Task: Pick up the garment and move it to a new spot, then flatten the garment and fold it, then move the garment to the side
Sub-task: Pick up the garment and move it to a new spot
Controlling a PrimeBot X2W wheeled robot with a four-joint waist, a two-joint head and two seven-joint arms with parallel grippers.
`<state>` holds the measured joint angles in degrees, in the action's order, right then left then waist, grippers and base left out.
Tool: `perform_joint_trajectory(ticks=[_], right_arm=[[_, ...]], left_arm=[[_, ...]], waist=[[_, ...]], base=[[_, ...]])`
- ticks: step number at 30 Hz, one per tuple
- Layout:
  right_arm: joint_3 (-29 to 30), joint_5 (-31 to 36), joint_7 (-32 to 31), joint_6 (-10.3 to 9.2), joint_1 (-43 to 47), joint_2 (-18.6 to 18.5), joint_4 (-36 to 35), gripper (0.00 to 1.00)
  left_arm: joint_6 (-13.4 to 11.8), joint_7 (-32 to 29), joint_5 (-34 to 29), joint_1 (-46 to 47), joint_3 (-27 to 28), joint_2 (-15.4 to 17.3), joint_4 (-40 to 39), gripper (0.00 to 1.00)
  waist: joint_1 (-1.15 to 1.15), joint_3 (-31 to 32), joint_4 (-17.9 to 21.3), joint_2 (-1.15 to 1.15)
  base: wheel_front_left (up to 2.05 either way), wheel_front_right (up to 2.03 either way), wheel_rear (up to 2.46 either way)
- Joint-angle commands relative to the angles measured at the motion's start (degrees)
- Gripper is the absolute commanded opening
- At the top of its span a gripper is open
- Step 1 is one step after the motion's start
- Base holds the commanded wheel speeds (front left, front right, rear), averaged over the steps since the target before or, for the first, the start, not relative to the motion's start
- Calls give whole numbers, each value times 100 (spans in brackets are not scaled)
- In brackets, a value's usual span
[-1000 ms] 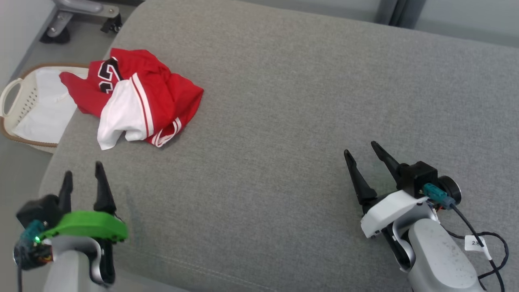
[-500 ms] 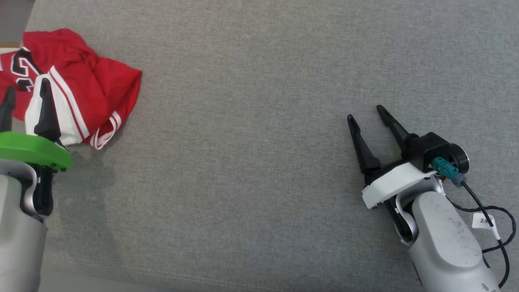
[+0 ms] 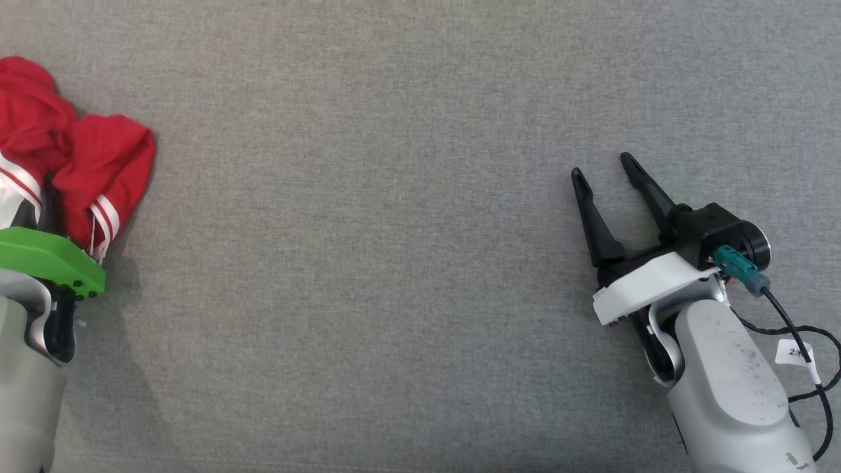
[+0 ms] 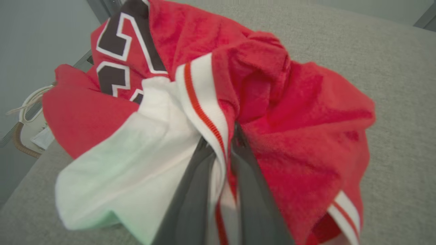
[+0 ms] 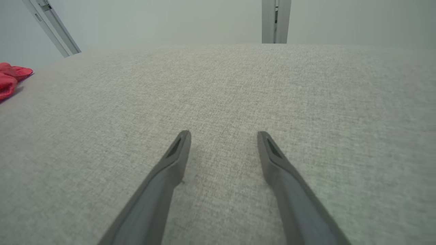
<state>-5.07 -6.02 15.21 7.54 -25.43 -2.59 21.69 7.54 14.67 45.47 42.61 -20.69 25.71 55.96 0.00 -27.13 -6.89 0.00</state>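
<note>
Left hand point(image 4: 220, 136): clamped on the garment point(image 4: 293, 136). The left wrist view has both dark fingers point(image 4: 190, 194) almost together, with a fold of white fabric and its red stripe pinched between them. The gap is no more than the cloth itself. Red fabric bunches up around the tips. In the head view the fingertips are buried in the cloth, and the green wrist cover point(image 3: 49, 257) sits just below the heap.

Garment: red jersey with white panels, red-and-white striped trim, and black numerals outlined in white on the far side. It's crumpled in a heap, not flat. It's at the far left edge of the head view on the grey cushion point(image 3: 394, 263), partly cut by the frame. The lower right hem looks to rest on the cushion. Can't tell whether the pinched part is lifted clear.

Right hand point(image 3: 600, 165): fingers spread wide, empty. It's over bare cushion on the right side, well apart from the garment. Its own wrist view shows both tips low over the fabric. Can't tell if they touch it.

Past the garment in the left wrist view there's a pale basket point(image 4: 20, 144) with a brown rim, beyond the cushion's edge and blurred.
</note>
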Motion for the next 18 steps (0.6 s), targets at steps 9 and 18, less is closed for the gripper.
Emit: perform_joint_trajectory(ticks=[9,18], right_arm=[[124,-150,-8,-11,211,-48,73,100],[58,-392,-7,-11,463,-45,70,100]], left_arm=[[-295,54,-1166,-276,992,-129,-1903,0],[-53,55,-1991,-619,642,-1023,-3339,0]], waist=[[0,393,154,0],[0,957,759,0]], base=[[0,0,0],[0,0,0]])
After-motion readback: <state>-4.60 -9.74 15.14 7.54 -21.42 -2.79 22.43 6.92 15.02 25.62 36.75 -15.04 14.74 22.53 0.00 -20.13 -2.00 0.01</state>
